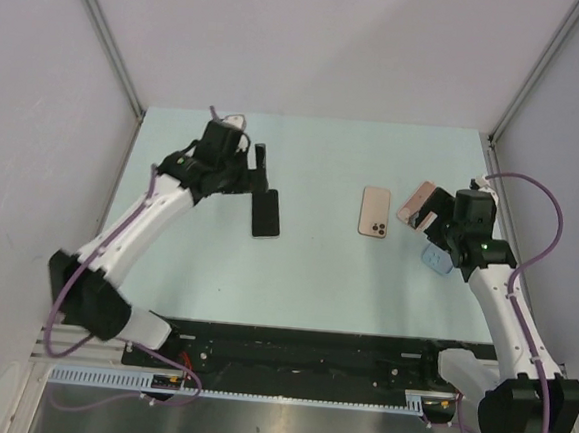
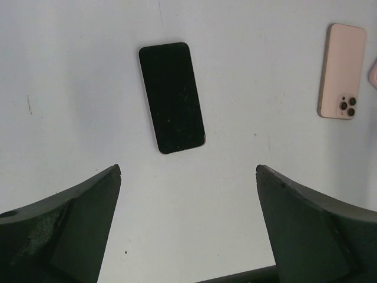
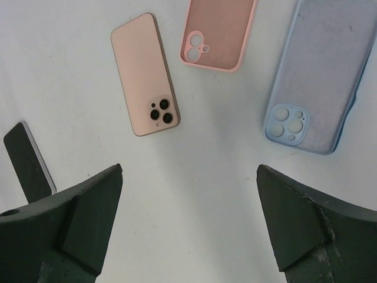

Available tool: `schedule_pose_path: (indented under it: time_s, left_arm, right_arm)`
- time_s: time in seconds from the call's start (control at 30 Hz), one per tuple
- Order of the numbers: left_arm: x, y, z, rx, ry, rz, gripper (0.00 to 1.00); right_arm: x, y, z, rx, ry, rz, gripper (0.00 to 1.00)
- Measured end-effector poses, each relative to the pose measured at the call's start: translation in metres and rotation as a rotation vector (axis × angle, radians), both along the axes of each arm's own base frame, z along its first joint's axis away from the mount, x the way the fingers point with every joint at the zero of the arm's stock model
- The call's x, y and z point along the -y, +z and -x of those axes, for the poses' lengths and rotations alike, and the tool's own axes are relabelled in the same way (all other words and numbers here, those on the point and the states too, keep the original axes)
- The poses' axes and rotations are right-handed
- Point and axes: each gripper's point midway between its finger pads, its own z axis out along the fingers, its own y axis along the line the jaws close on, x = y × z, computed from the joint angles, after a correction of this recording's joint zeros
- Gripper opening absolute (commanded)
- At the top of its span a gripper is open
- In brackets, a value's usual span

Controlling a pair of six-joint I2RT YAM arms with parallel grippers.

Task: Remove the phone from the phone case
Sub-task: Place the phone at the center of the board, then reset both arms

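Observation:
A black phone (image 1: 266, 213) lies flat and screen up on the table, seen whole in the left wrist view (image 2: 172, 97). My left gripper (image 1: 249, 171) (image 2: 188, 171) hovers just short of it, open, with only bare table between the fingers. A gold phone (image 1: 374, 212) (image 3: 144, 73) lies camera side up at mid-right. Beside it lie an empty pink phone case (image 1: 416, 201) (image 3: 219, 32) and an empty light-blue phone case (image 1: 437, 258) (image 3: 321, 76). My right gripper (image 1: 437, 231) (image 3: 189, 168) is open above the table near them, touching nothing.
The pale green table (image 1: 315, 279) is bounded by grey walls left, right and back. The gold phone (image 2: 341, 71) also shows at the right of the left wrist view. The black phone's end (image 3: 28, 162) shows at the left of the right wrist view.

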Motion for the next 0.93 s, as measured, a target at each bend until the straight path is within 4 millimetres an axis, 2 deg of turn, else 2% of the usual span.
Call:
schedule_pose_path:
  time_s: [0.07,0.13,0.3,0.43,0.63,0.93]
  left_arm:
    - [-0.009,0.01,0.017,0.049,-0.007,0.04,1.0]
    - [-0.021,0.008,0.031,0.063,-0.002,0.057,1.0]
    - [-0.032,-0.018,0.056,0.035,-0.007,0.064,1.0]
    - [-0.034,-0.02,0.062,0.042,-0.021,0.061,1.0]
    - [-0.037,-0.004,0.068,0.093,-0.031,0.076,1.0]
    - [-0.039,0.015,0.079,0.135,-0.04,0.103,1.0]
  right_arm:
    - [-0.002,0.003,0.006,0.007,0.016,0.009,1.0]
    - [-0.001,0.001,0.01,0.006,0.022,0.016,1.0]
    - [0.0,-0.016,0.022,-0.042,0.034,0.032,1.0]
    - [0.0,-0.017,0.024,-0.042,0.04,0.032,1.0]
    - [-0.001,-0.01,0.026,-0.012,0.043,0.031,1.0]
    - [-0.001,-0.011,0.027,-0.012,0.04,0.033,1.0]
